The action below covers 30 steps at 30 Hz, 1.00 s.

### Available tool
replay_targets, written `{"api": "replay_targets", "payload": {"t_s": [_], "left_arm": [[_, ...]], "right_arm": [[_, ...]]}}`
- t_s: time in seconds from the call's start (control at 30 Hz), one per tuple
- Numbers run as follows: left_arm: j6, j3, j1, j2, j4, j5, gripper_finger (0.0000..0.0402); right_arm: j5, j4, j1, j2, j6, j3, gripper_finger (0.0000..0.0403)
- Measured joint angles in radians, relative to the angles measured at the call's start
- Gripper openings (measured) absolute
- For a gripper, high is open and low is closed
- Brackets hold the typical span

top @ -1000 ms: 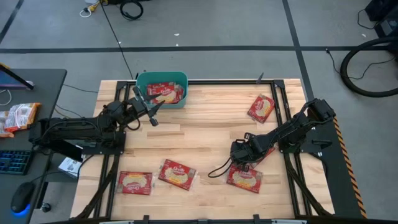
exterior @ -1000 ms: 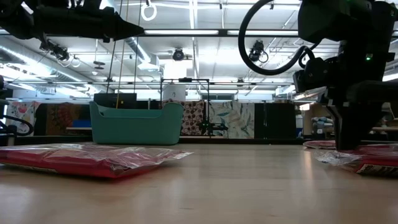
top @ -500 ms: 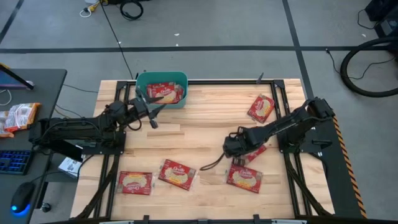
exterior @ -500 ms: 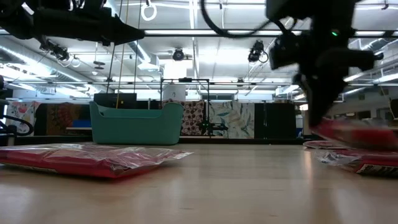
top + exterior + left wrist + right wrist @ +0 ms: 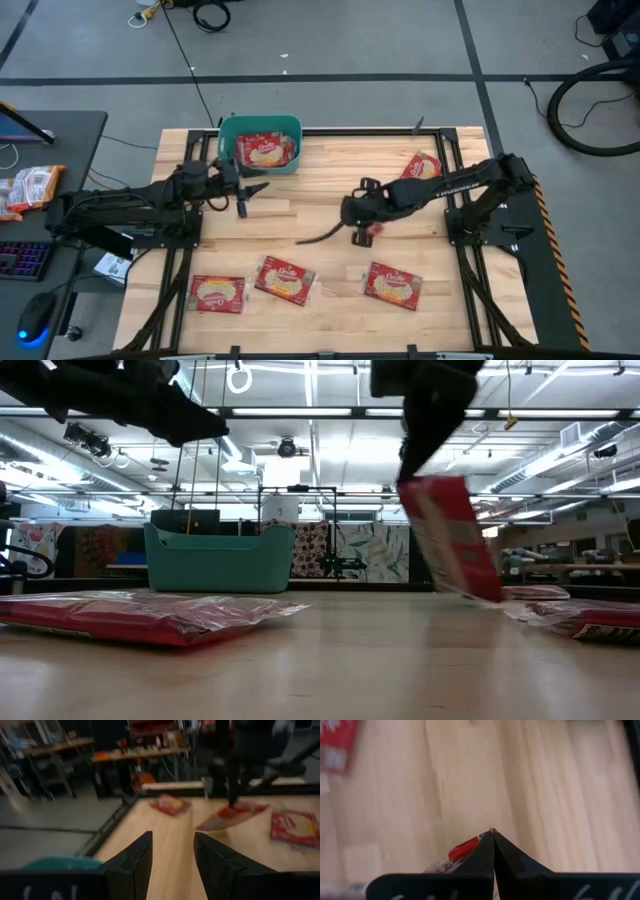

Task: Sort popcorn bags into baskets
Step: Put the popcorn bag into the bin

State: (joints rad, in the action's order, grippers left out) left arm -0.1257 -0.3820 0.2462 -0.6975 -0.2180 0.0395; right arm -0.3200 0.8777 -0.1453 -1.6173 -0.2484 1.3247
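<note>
My right gripper [image 5: 354, 213] is over the middle of the table, shut on a red popcorn bag [image 5: 450, 536] that hangs under it. My left gripper [image 5: 244, 189] hovers open, just near of the teal basket [image 5: 260, 143], touching nothing. The basket stands at the far edge with several bags lying in it. More bags lie flat on the wood: one at the far right [image 5: 418, 173] and three along the near side [image 5: 392, 285], [image 5: 285, 280], [image 5: 217, 293]. The left wrist view shows the hanging bag [image 5: 232, 815] past the open fingers. My right gripper pinches the popcorn bag by its upper edge [image 5: 470, 847] between the two shut fingers, coming from above. Only a red sliver shows beside the fingertips in the wrist view. The bag hangs tilted below the fingers, lifted off the table.
Dark frame rails [image 5: 445, 150] run along the table's sides. A desk at the left carries more packets [image 5: 30, 187] and a keyboard. Bare wood lies between the basket and the hanging bag. Shelves and hall lights fill the room behind the table.
My right gripper has risen from the near right part of the table and swung toward the middle and the far edge, carrying a bag. That bag lay on the wood and now hangs clear. My left gripper has drawn back a little from the basket toward the near edge.
</note>
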Motion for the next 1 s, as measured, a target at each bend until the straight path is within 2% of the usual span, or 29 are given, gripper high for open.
{"api": "replay_targets", "payload": {"t_s": [0.1,0.27,0.43,0.6,0.77,0.9,1.0], "left_arm": [[0.016,0.0,-0.003,-0.002,0.032,-0.027,0.0149],[-0.011,0.0,-0.017,-0.049,0.013,-0.159,0.0149],[-0.013,0.0,-0.043,-0.19,-0.169,-0.183,0.0149],[-0.008,0.0,-0.05,-0.322,-0.333,-0.338,0.0149],[0.054,0.0,-0.05,-0.42,-0.495,-0.406,0.0149],[0.1,-0.034,-0.05,-0.486,-0.511,-0.42,0.0149],[0.106,-0.071,-0.06,-0.524,-0.42,-0.416,0.0149]], "right_arm": [[0.04,-0.033,0.025,0.0,0.077,0.04,0.0002],[0.16,-0.04,0.061,0.0,0.24,0.096,0.0002],[0.31,-0.089,0.105,0.0,0.41,0.134,0.0002],[0.525,-0.159,0.154,0.0,0.504,0.151,0.0002],[0.68,-0.208,0.192,0.0,0.563,0.153,0.0002],[0.67,-0.215,0.212,0.0,0.562,0.153,0.0002],[0.583,-0.172,0.211,0.0,0.509,0.152,0.0004]]}}
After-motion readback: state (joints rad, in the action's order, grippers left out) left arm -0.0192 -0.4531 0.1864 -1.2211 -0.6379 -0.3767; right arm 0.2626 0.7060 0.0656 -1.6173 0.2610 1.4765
